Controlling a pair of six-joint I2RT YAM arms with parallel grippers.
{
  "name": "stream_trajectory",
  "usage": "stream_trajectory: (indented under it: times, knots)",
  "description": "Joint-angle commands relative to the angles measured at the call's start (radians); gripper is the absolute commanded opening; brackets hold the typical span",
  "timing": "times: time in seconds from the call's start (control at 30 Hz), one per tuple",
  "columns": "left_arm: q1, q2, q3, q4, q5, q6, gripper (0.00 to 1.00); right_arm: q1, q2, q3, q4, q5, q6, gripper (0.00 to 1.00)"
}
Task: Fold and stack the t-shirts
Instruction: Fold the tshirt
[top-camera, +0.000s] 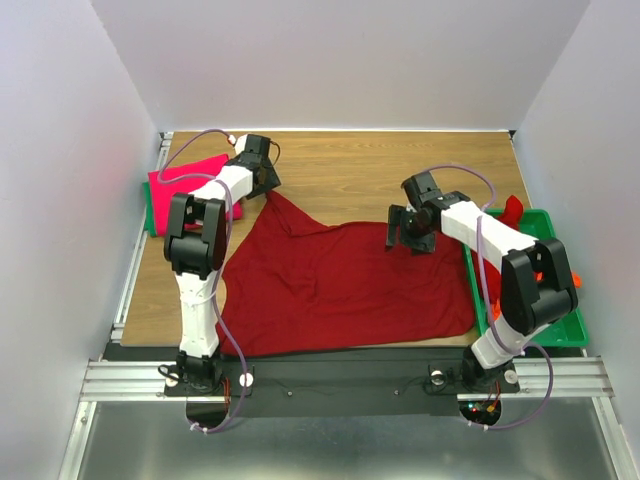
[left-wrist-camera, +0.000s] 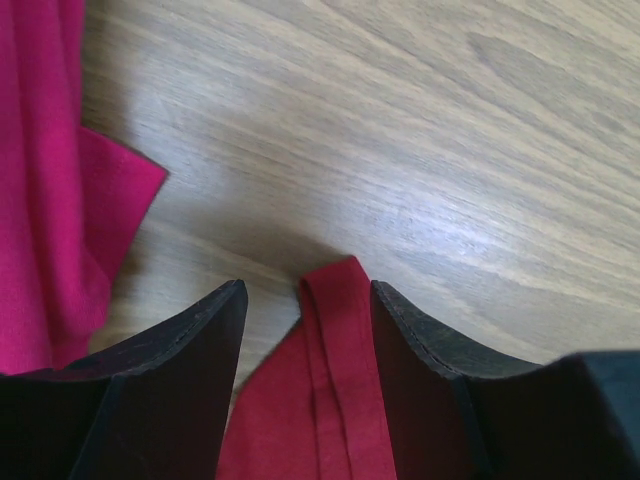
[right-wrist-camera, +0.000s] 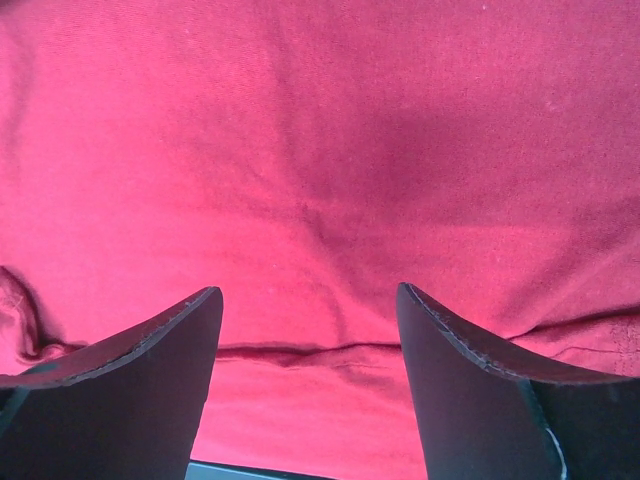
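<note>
A dark red t-shirt (top-camera: 340, 285) lies spread over the middle of the table, one corner pulled out toward the back left. My left gripper (top-camera: 262, 184) stands at that corner. In the left wrist view the hemmed corner (left-wrist-camera: 335, 380) lies between the fingers of the left gripper (left-wrist-camera: 305, 292), close against the right finger (left-wrist-camera: 420, 350), and the jaws stand apart. My right gripper (top-camera: 408, 235) hangs over the shirt's far right edge. Seen from the right wrist, it (right-wrist-camera: 308, 292) is open above the red cloth (right-wrist-camera: 320, 150), with a fold line running between its fingers. A bright pink t-shirt (top-camera: 190, 178) (left-wrist-camera: 45, 200) lies folded at the back left.
A green tray (top-camera: 560, 335) at the right edge holds red and orange cloth (top-camera: 512, 212). Green plastic (top-camera: 149, 215) shows under the pink shirt. White walls close in the table on the left, back and right. Bare wood (top-camera: 380, 165) lies behind the shirt.
</note>
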Motion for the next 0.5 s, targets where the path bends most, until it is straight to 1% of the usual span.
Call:
stream_trajectory:
  times: [0.0,0.03,0.3,0.37,0.43,0.47]
  knots:
    - [0.004,0.005,0.051,0.006,0.007,0.022,0.62,0.009,0.020,0.015,0.003,0.013,-0.001,0.76]
    - [0.002,0.008,0.051,0.007,0.010,0.022,0.61,0.009,0.024,0.022,0.003,0.013,-0.002,0.76]
    - [0.002,0.031,0.055,0.015,0.031,0.025,0.44,0.009,0.052,0.047,0.003,0.008,-0.010,0.76]
    - [0.002,0.036,0.049,0.013,0.033,0.022,0.37,0.009,0.055,0.048,0.003,0.011,-0.010,0.76]
    - [0.002,0.033,0.046,0.015,0.033,0.022,0.32,0.009,0.055,0.048,0.000,0.013,-0.010,0.76]
    - [0.004,0.033,0.044,0.017,0.030,0.022,0.26,0.008,0.053,0.047,0.000,0.013,-0.007,0.76]
